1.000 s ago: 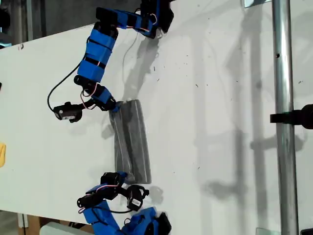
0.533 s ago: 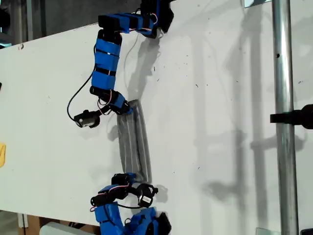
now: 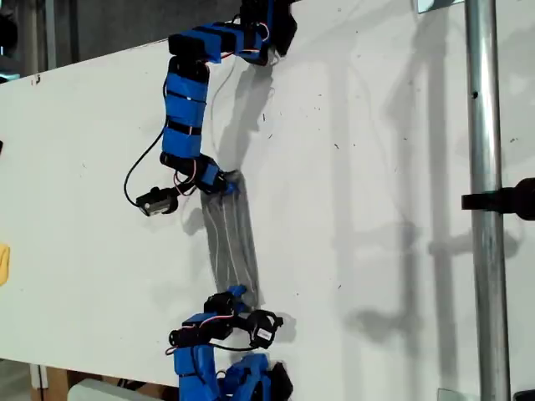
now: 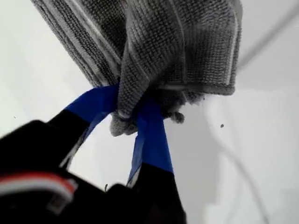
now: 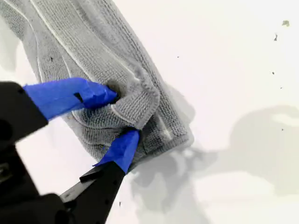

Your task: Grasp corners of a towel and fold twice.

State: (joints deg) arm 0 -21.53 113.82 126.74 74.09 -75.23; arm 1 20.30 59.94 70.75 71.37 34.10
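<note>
Wide white tabletop (image 3: 376, 167) filling the exterior view, its far edge slanting across that view's upper left. Plenty of bare surface toward the exterior view's right, all the way out to an upright metal pole (image 3: 483, 209). More open white toward the exterior view's left of the cloth.

Two blue arms in play: one arm (image 3: 185, 109) reaching down from the top of the exterior view, another arm (image 3: 201, 359) coming up from the bottom edge. Cannot tell from the wrist views which is first and which second.

Between them, the towel (image 3: 230, 242): grey, pinstriped, gathered into a long narrow strip running between the two arms' tips, left of centre in the exterior view, one end at each arm.

Up close, my first gripper (image 4: 133, 119): blue jaws clenched on a bunched end of the towel (image 4: 177, 42), a hemmed edge spreading just past the pinch and a frayed tip poking out between the jaws.

My second gripper (image 5: 117, 116): jaws grasping a raised fold of the towel (image 5: 84, 42) near its short end, the rest lying flat on the tabletop (image 5: 224, 56), hem just beyond the jaws, bare room past that edge.
</note>
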